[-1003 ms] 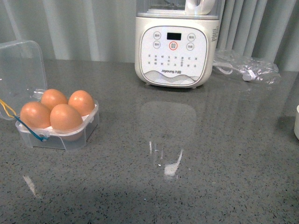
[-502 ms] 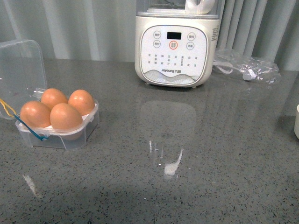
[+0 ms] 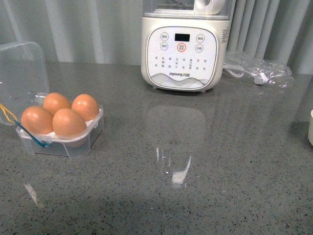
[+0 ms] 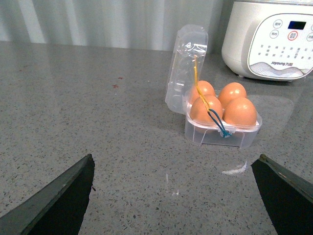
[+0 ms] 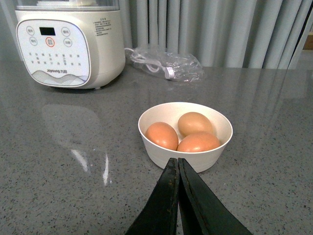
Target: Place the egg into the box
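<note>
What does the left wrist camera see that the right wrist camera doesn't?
Left wrist only: the open egg box holding four brown eggs, and the left gripper spread open. Right wrist only: a white bowl with three eggs, a plastic bag, and the right gripper shut. Both: the white appliance with buttons on the grey countertop.

Kitchen-type spot, prob. a home counter or a mock-up of 1; can't tell which. A grey speckled stone-look countertop (image 3: 220,161) runs through all 3 views. At the back stands a white Joyoung cooking appliance (image 3: 183,49) w/ a small display & touch buttons. Food is out: a clear box (image 3: 73,146) w/ 4 brown eggs (image 3: 68,122), and a white bowl (image 5: 161,154) w/ 3 more. A bagged power cord (image 3: 259,71) lies beside the appliance. A pleated grey curtain (image 3: 88,29) hangs behind the counter.
</note>
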`<control>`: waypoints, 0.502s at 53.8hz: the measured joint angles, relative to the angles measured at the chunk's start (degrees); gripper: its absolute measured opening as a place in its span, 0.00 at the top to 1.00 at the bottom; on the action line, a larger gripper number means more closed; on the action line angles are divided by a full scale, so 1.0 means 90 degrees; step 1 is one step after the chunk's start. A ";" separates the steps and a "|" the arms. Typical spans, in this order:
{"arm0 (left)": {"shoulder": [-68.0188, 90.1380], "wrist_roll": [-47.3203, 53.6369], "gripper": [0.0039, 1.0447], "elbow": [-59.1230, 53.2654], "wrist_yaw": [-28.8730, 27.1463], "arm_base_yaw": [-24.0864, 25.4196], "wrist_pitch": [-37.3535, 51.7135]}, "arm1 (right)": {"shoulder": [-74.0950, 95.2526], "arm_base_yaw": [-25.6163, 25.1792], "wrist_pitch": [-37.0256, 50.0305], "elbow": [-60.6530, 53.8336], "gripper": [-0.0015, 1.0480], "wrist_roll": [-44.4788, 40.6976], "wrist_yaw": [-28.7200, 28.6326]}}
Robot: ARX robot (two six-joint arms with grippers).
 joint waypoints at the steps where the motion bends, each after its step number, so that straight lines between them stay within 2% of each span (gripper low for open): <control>1: 0.0000 0.0000 0.06 0.0000 0.0000 0.0000 0.0000 | -0.0039 0.0000 -0.0039 0.0000 0.97 0.0000 0.0000; 15: 0.0000 0.0000 0.06 0.0000 0.0000 0.0000 0.0000 | -0.0505 0.0000 -0.0503 0.0000 0.97 0.0000 -0.0002; 19: -0.0002 0.0000 0.06 0.0000 -0.0002 0.0000 0.0000 | -0.1282 0.0000 -0.1520 0.0005 0.97 -0.0002 -0.0002; 27: -0.0010 0.0000 0.06 0.0000 0.0000 0.0000 0.0000 | -0.1588 0.0000 -0.1627 0.0005 0.97 -0.0002 -0.0002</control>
